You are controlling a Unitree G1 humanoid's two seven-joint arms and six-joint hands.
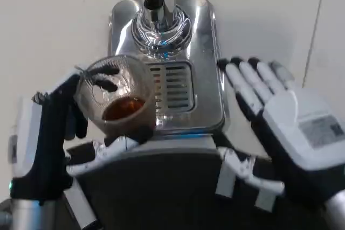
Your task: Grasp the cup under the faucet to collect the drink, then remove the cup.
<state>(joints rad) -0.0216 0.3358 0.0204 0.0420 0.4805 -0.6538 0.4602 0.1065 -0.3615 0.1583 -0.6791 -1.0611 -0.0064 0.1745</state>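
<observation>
Most of the task is looking done: the left hand (59, 133) is gripping the cup (116, 98), which is carrying amber drink, left of and nearer than the faucet (156, 17). Setting it down is remaining. The right hand (285, 122) is hovering spread and empty, right of the drip tray (178, 87), with bare table (48, 25) lying rightward.

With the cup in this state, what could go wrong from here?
The clear plastic cup in the left hand is tilted with amber drink inside, so it may spill onto the silver metal drip tray. It also sits off to the side of the chrome faucet, so any further pour could miss.
</observation>
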